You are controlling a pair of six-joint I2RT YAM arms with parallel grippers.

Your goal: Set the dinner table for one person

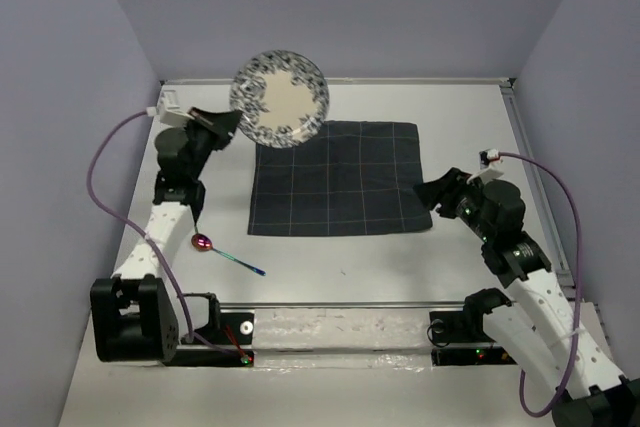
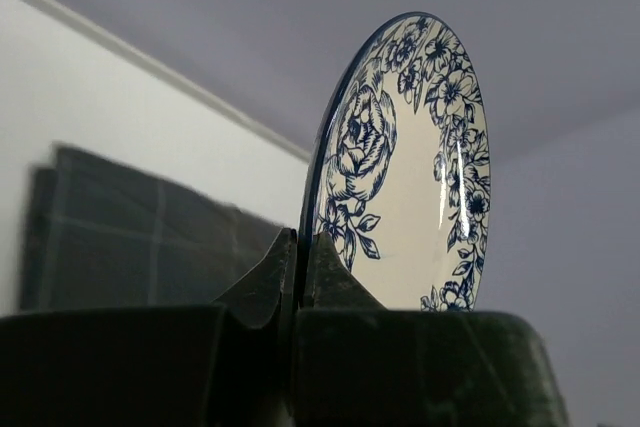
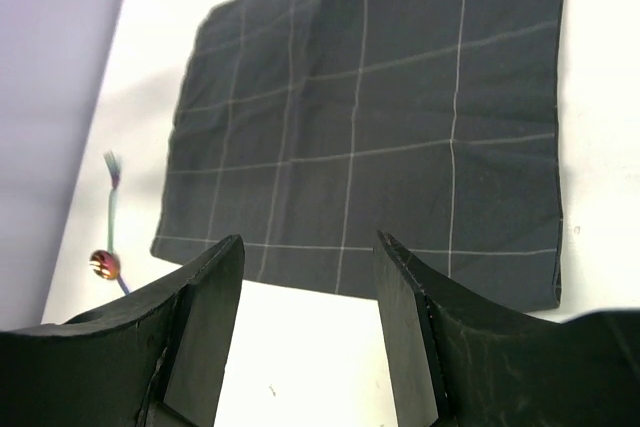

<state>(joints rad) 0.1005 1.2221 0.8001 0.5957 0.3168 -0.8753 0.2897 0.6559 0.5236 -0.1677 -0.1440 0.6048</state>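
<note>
Left gripper (image 1: 226, 119) clamps a blue-flowered plate (image 1: 279, 98) by its rim above the far edge of the tabletop (image 1: 470, 117). Right gripper (image 1: 428, 193) hangs, jaws apart, beside the grey cloth (image 1: 340, 177).

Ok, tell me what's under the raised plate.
The plate, pinched in the left claw, hangs above the white table and the dark cloth. The cloth's far-left corner and the table beneath are covered by it.

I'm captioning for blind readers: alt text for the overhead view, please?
The left gripper holds a blue-and-white floral plate by its rim, raised over the far left corner of a dark grid-lined cloth on the white table. The right gripper hangs open at the cloth's right edge; a spoon lies off its near left corner.
</note>
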